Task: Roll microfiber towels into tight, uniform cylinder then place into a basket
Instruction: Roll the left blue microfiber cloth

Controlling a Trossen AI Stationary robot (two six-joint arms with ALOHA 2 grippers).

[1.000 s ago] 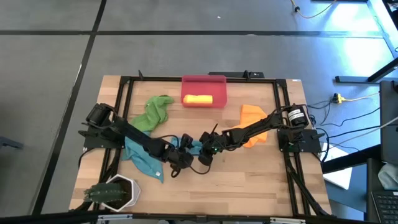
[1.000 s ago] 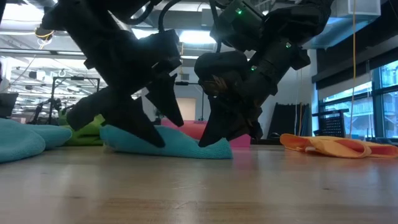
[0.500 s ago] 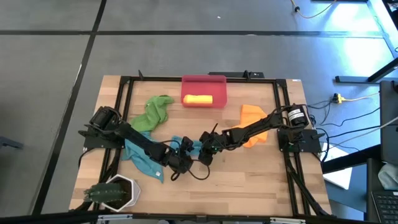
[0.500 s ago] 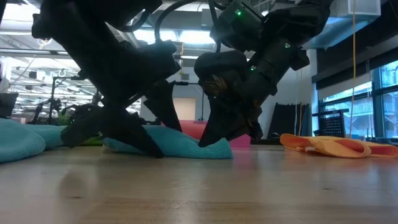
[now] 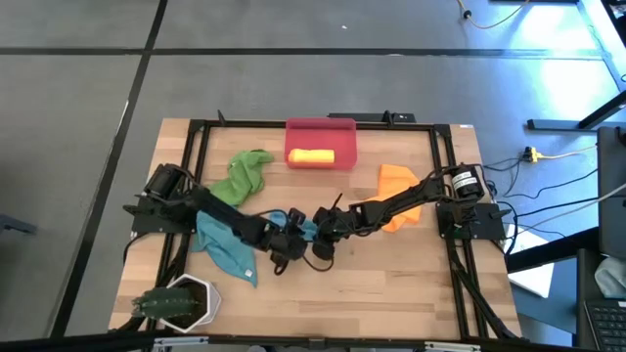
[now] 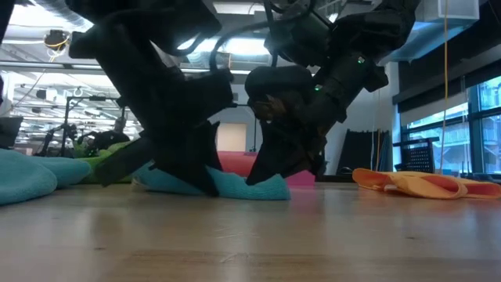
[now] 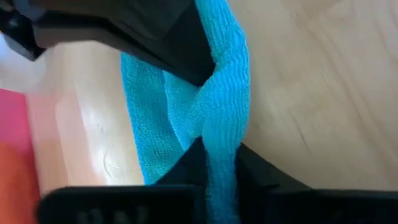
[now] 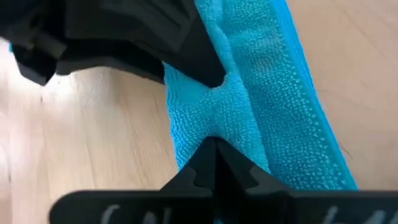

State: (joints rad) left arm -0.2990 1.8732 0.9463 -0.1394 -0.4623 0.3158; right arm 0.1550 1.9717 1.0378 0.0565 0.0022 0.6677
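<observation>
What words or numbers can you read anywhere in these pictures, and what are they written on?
None can be read.
The right wrist view shows pale marks on the dark bar at the picture's bottom, too blurred to read.
The basket, the towels such as the teal towel, and the white pot show no writing.

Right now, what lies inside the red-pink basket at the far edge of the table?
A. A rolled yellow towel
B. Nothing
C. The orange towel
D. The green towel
A: in the high view a rolled yellow towel lies inside the basket, while the orange towel and the green towel lie loose on the table.
</observation>
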